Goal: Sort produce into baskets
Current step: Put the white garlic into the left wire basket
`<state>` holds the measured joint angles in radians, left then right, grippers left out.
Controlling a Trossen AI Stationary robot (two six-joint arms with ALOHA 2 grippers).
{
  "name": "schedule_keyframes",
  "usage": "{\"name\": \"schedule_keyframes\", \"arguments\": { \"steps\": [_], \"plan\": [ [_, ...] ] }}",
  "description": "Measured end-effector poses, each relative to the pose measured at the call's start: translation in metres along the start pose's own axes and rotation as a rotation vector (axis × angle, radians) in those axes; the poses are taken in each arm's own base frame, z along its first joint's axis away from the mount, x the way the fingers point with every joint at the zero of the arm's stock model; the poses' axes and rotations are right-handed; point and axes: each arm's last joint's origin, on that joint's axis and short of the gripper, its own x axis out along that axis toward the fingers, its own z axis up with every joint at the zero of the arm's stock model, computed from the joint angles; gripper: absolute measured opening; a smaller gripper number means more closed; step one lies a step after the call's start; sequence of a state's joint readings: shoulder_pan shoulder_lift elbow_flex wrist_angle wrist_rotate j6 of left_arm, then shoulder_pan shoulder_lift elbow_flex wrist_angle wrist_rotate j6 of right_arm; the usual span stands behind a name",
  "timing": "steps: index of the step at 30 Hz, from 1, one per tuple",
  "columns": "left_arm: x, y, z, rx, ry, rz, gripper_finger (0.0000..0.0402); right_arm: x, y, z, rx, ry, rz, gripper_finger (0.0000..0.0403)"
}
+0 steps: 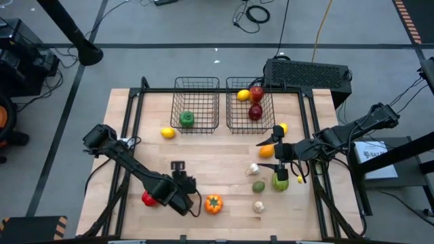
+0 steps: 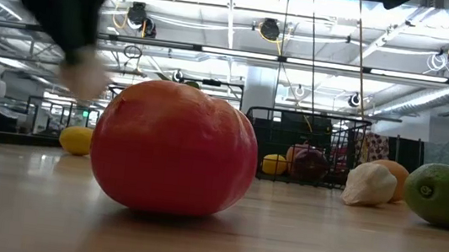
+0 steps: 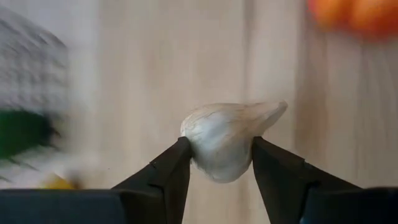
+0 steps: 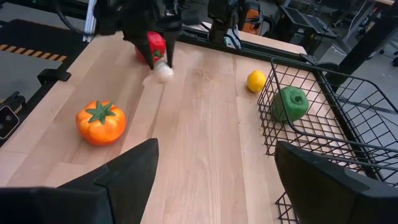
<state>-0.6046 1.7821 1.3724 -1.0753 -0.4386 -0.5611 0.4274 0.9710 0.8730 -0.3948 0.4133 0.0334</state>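
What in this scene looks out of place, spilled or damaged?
Nothing stands out. The loose produce lies unsorted on the table, both baskets stand upright, and the left tool holds a whitish bulb.

A whitish garlic bulb (image 3: 229, 138) hung pinched in the left tool (image 3: 221, 163); the left basket (image 1: 196, 102) held a green pepper (image 1: 186, 119); the right basket (image 1: 249, 103) held a lemon (image 1: 243, 95) and two red apples (image 1: 255, 103).
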Motion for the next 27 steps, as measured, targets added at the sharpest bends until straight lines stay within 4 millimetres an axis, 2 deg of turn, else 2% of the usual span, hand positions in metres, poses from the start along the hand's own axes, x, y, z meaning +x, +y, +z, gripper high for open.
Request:
{"name": "schedule_keyframes", "arguments": {
  "steps": [8,16,21,27],
  "plan": [
    [-0.021,0.036,0.043,0.157,-0.214,0.303,0.0169,0.0,0.0,0.0,0.001,-0.001,0.0,0.0313],
    [-0.015,0.086,0.066,0.349,-0.136,0.542,0.0169,0.0,0.0,0.0,-0.004,-0.001,0.0,0.0313],
    [0.003,0.133,0.074,0.393,-0.001,0.652,0.0169,0.0,0.0,0.0,-0.011,-0.001,0.0,0.0313],
    [0.029,0.209,0.075,0.313,0.148,0.637,0.0169,0.0,0.0,0.0,-0.013,0.0,0.0,0.0313]
  ]
}}
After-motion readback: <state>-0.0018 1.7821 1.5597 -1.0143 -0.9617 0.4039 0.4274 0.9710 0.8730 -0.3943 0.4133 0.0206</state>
